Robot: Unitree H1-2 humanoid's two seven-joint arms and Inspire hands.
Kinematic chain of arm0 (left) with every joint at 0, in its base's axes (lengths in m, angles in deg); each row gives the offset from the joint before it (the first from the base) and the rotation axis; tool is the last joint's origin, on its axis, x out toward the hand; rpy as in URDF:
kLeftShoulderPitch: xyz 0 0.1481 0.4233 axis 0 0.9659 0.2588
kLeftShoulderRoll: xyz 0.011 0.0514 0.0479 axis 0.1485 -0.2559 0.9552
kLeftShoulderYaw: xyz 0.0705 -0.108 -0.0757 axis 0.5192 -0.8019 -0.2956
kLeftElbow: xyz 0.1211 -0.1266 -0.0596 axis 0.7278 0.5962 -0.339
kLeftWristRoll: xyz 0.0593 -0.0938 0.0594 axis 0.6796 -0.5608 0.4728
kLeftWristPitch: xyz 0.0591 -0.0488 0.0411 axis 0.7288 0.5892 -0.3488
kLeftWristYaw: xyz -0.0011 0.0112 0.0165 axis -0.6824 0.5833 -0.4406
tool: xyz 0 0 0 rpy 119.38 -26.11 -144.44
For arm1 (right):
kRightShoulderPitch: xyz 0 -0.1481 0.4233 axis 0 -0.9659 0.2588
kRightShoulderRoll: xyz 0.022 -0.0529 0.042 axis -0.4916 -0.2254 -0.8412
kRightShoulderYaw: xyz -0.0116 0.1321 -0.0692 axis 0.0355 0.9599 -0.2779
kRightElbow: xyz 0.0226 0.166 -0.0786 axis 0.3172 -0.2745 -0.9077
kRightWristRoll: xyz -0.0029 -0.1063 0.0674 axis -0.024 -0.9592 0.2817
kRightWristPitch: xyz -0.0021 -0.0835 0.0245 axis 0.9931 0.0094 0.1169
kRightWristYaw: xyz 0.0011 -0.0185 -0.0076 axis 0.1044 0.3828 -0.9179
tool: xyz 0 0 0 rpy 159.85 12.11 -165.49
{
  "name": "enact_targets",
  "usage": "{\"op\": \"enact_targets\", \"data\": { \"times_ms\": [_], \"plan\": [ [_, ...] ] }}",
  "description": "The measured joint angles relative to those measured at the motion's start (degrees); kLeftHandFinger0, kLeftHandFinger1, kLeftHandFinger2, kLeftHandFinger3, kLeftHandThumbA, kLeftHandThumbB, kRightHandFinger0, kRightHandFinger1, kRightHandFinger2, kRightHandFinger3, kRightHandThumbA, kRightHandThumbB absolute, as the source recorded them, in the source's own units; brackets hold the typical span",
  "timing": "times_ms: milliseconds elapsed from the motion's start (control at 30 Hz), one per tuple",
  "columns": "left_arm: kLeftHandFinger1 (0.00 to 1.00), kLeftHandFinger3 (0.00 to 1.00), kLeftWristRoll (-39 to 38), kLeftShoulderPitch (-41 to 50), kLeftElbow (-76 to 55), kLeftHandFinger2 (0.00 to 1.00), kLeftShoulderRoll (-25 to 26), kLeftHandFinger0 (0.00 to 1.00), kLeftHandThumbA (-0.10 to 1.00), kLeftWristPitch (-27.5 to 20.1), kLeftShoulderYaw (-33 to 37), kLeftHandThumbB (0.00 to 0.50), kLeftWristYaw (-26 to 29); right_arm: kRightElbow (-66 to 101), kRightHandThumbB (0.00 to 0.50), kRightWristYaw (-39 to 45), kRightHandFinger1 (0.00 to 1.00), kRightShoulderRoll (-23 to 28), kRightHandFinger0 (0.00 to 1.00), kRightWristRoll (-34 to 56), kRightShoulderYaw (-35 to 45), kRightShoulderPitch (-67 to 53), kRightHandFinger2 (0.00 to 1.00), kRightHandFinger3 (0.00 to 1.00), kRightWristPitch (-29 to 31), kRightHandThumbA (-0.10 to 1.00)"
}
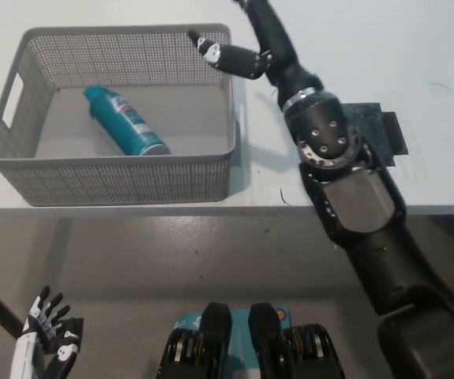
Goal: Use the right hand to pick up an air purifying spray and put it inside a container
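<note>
We see the teal spray can (122,121) lying on its side in the grey basket (116,180) on the table (329,39), our right hand (242,47) raised over the basket's far right corner, fingers (211,52) spread and empty, left hand (46,332) low at near left, fingers apart.

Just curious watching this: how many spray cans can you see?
1. The spray can lies on its side inside the grey basket on the table; none visible elsewhere.

This looks like a robot test lab rather than a home. A plain white desk (384,189) stretches below the black right robot hand (246,39), with a patch of black tape (380,134) stuck on it near the arm and a grey perforated basket (116,181) just left of it. Bare grey floor (171,260) shows beneath the desk edge.
</note>
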Motion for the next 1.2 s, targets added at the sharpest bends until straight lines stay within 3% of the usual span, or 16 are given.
{"op": "enact_targets", "data": {
  "times_ms": [100, 167, 200, 233, 267, 400, 467, 633, 867, 1000, 1200],
  "plan": [
    [0.89, 1.0, 0.0, 0.0, 0.2, 0.93, 0.0, 0.84, 0.58, 0.0, 0.0, 0.196, 0.0, 6.9, 0.5, 0.2, 1.0, 1.0, 1.0, 0.3, 0.5, -3.3, 1.0, 1.0, -0.6, 0.67],
    [0.89, 1.0, -0.1, 0.0, 0.3, 0.93, 0.0, 0.84, 0.6, 0.0, 0.0, 0.196, 0.0, 11.0, 0.5, 0.4, 1.0, 1.8, 1.0, 0.5, 0.8, -5.9, 1.0, 1.0, -1.0, 0.76],
    [0.89, 1.0, -0.1, 0.0, 0.3, 0.94, 0.0, 0.84, 0.62, 0.0, 0.0, 0.197, 0.0, 12.9, 0.474, 0.4, 1.0, 2.2, 1.0, 0.6, 1.0, -7.3, 1.0, 1.0, -1.2, 0.73],
    [0.89, 1.0, -0.1, 0.0, 0.3, 0.94, -0.1, 0.84, 0.62, 0.0, 0.0, 0.197, 0.0, 14.1, 0.482, 0.4, 1.0, 2.4, 1.0, 0.6, 1.1, -7.9, 1.0, 1.0, -1.3, 0.73],
    [0.9, 1.0, -0.1, 0.0, 0.3, 0.94, -0.1, 0.85, 0.63, 0.0, 0.0, 0.179, 0.0, 16.8, 0.416, 0.5, 1.0, 3.0, 1.0, 0.7, 1.5, -9.8, 1.0, 1.0, -1.3, 0.73],
    [0.89, 1.0, -0.1, 0.1, 0.3, 0.94, -0.3, 0.85, 0.7, 0.0, 0.0, 0.208, 0.0, 26.0, 0.428, 0.6, 1.0, 5.9, 1.0, 0.7, 2.8, -19.3, 1.0, 1.0, -0.7, 0.72],
    [0.9, 1.0, -0.1, 0.2, 0.3, 0.94, -0.4, 0.86, 0.76, 0.0, -0.1, 0.222, 0.0, 30.1, 0.4, 0.6, 1.0, 7.5, 1.0, 0.7, 3.5, -25.2, 1.0, 1.0, 0.1, 0.85],
    [0.92, 1.0, -0.1, 0.7, 0.3, 0.98, -0.6, 0.86, 0.87, 0.0, -0.2, 0.245, 0.0, 33.7, 0.423, 0.5, 1.0, 11.6, 1.0, 0.4, 5.3, -41.4, 1.0, 1.0, 3.6, 0.99],
    [0.92, 1.0, -0.1, 1.0, 0.2, 0.97, -0.7, 0.86, 0.95, 0.0, -0.4, 0.283, 0.0, 26.8, 0.457, -1.3, 1.0, 15.9, 1.0, -2.1, 4.7, -59.7, 1.0, 1.0, 9.5, 1.0],
    [0.96, 1.0, -0.1, 1.1, -0.2, 0.99, -0.7, 0.89, 1.0, 0.0, -0.6, 0.345, 0.1, 19.7, 0.496, -2.8, 1.0, 17.6, 1.0, -4.9, 3.3, -63.9, 1.0, 1.0, 12.4, 1.0],
    [0.96, 1.0, 0.1, 1.3, -1.8, 0.98, -0.2, 0.91, 0.97, 0.0, -1.2, 0.368, 0.1, 10.0, 0.5, -3.7, 1.0, 18.6, 1.0, -7.1, 1.4, -61.8, 1.0, 1.0, 16.0, 1.0]
  ]
}}
